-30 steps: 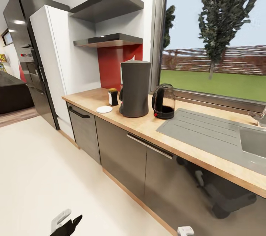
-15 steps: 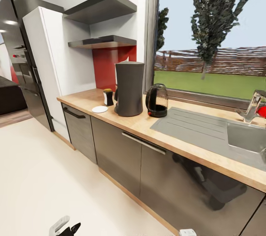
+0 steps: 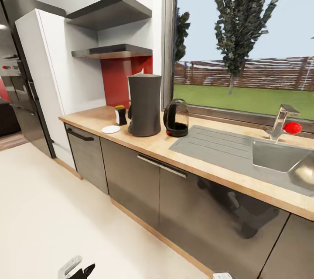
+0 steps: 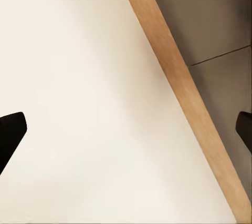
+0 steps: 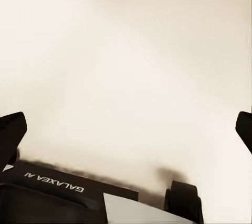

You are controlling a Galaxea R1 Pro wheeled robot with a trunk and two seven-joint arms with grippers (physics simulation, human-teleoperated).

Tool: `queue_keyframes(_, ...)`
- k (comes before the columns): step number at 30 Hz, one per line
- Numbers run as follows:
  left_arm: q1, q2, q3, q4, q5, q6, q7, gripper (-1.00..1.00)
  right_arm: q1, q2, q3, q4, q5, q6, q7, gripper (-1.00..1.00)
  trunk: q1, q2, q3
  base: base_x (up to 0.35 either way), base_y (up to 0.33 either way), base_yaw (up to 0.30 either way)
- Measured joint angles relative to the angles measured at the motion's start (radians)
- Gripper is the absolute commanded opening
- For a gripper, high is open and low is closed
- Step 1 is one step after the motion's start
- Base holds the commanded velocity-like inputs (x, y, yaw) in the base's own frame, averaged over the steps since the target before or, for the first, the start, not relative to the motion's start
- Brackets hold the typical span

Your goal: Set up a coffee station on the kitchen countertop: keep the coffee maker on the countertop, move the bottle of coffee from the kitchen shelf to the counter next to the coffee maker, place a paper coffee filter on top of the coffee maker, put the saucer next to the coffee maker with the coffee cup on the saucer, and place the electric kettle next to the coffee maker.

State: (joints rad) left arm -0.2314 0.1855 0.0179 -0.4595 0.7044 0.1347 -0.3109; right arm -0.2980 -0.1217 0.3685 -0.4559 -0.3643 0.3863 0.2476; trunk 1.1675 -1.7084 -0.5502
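Note:
The tall black coffee maker (image 3: 144, 104) stands on the light wood kitchen countertop (image 3: 205, 163). A white tip, perhaps the paper coffee filter (image 3: 140, 71), pokes up at its top. To its left are the bottle of coffee (image 3: 121, 115) with its yellow cap and the white saucer (image 3: 110, 129), which lies bare. The dark electric kettle (image 3: 176, 118) stands close on its right. The coffee cup is out of view. The thin kitchen shelf (image 3: 113, 51) is bare. My left gripper (image 4: 126, 134) and right gripper (image 5: 126, 134) hang open over the pale floor, holding nothing.
A steel sink (image 3: 279, 156) with a faucet (image 3: 279, 122) and a red round object (image 3: 292, 128) lies at the right. A thicker dark shelf (image 3: 109, 10) hangs above the thin one. A white cabinet (image 3: 43, 82) and a dark fridge (image 3: 17, 87) stand left. Grey cabinet fronts (image 3: 131, 174) line the floor.
The whole head view has shifted: the camera has turned right, bringing the sink, faucet and red object into view. The things on the countertop have not moved.

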Motion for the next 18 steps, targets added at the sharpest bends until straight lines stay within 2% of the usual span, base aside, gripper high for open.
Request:
queue_keyframes(7, 0.0, 0.0, 0.0, 0.0, 0.0, 0.0, 0.001, 1.0, 0.005, 0.0, 0.0, -0.001, 0.0, 0.0, -0.001, 1.0, 0.0, 0.0, 0.001, -0.156, 0.0, -0.068)
queue_keyframes(18, 0.0, 0.0, 0.0, 0.0, 0.0, 0.001, 0.001, 1.0, 0.006, 0.0, 0.0, -0.002, 0.0, -0.001, -0.001, 1.0, -0.001, 0.0, 0.006, -0.019, 0.0, -0.207)
